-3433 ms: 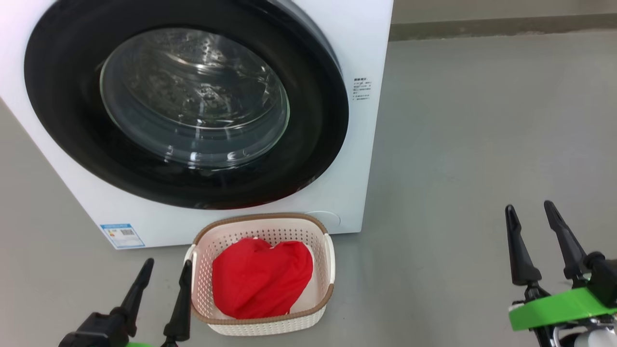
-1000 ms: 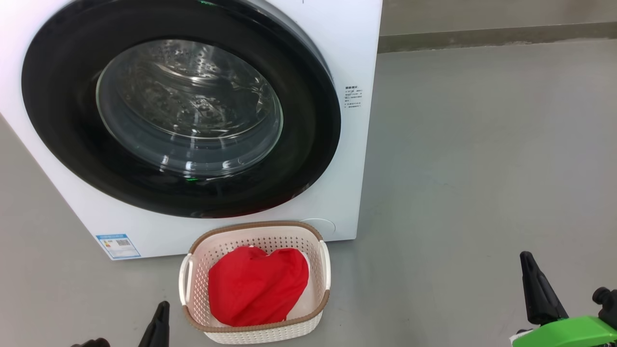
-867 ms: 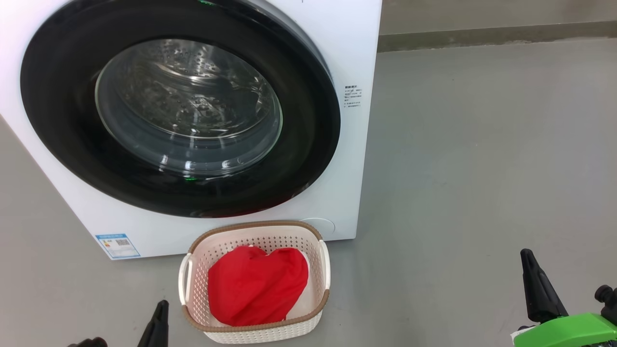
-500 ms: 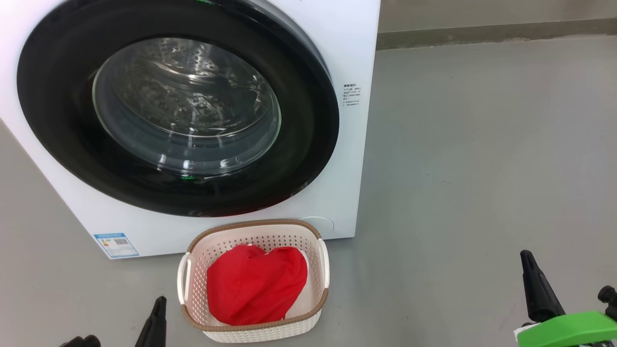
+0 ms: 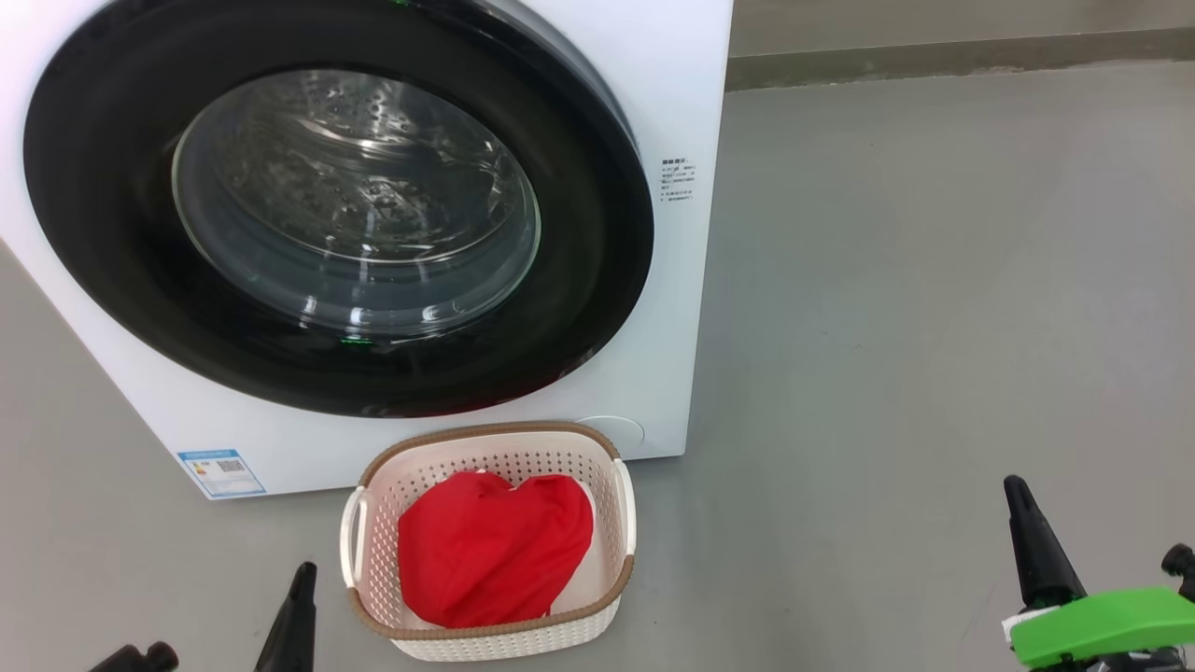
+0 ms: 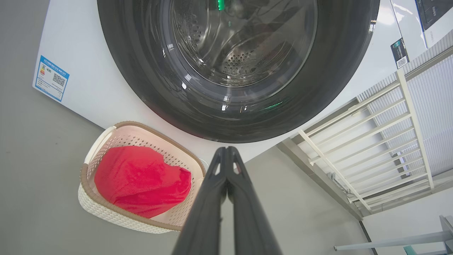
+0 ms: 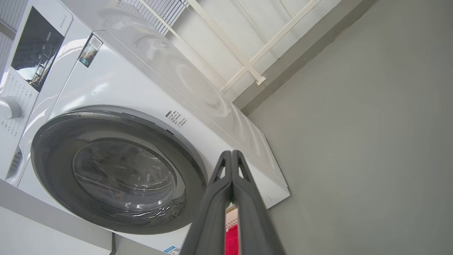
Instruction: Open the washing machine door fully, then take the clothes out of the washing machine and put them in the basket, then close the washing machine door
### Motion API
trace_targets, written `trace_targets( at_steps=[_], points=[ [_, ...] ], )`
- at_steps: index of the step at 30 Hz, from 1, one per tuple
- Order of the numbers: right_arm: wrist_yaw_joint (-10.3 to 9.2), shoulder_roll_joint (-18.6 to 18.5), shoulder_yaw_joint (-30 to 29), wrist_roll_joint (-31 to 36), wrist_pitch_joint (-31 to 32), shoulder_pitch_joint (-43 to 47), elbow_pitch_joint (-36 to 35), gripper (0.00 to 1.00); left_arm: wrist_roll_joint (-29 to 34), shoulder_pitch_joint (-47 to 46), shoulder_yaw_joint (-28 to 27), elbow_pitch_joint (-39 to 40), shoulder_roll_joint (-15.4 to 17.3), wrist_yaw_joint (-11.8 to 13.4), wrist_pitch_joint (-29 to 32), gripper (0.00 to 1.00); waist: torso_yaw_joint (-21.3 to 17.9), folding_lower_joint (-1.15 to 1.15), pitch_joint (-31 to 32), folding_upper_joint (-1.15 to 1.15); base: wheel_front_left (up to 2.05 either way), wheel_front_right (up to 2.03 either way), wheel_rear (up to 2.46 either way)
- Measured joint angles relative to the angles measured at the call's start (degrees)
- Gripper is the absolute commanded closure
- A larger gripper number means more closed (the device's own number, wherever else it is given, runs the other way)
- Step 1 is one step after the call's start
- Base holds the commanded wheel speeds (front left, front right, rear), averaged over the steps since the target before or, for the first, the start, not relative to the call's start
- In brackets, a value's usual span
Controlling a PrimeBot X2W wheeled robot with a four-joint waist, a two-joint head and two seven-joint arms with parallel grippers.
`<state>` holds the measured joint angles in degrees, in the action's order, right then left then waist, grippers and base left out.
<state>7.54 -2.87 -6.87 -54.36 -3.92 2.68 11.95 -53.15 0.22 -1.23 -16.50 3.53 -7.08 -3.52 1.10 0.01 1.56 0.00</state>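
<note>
Count: 1 washing machine [image 5: 695, 103], 1 door [image 5: 597, 280], 1 basket [image 5: 485, 431], 1 bundle of clothes [image 5: 490, 551], 2 hands. Washing machine: white box across the upper left of the head view, blue label [image 5: 220, 472] at its lower-left corner, small printed text right of the door. Door: wide glossy black rim, clear bulged glass centre, lying flush against the machine front. Perforated steel drum [image 5: 373, 187] visible through the glass. Basket: cream-white, perforated sides, brown woven-look rim, side handles. It stands on the grey floor [image 5: 934, 327] at lower centre, just in front of the machine, below the door's bottom edge. Clothes: red fabric with a bit of white at the right edge, lying inside the basket and covering most of its bottom. Left hand [image 6: 225, 150]: fingers pressed together tip to tip, holding nothing. In the head view it sits at bottom left, just left of the basket, not touching it. Right hand [image 7: 231, 153]: fingers also pressed together, empty. In the head view it sits at bottom right, well apart from basket and machine, with a green part [image 5: 1102, 623] at the wrist.
</note>
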Motion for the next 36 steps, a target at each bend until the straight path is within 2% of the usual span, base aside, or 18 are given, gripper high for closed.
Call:
trace_targets(
  at_steps=[36],
  points=[
    [-0.01, 0.25, -0.32, -21.95, 6.05, -3.28, 2.03, 1.0, -23.17, -2.02, -2.02, 0.54, -0.75, 0.0, 5.71, 1.0, -0.66, 0.0, -1.05, 0.0, 0.0, 0.0, 0.0]
  ],
)
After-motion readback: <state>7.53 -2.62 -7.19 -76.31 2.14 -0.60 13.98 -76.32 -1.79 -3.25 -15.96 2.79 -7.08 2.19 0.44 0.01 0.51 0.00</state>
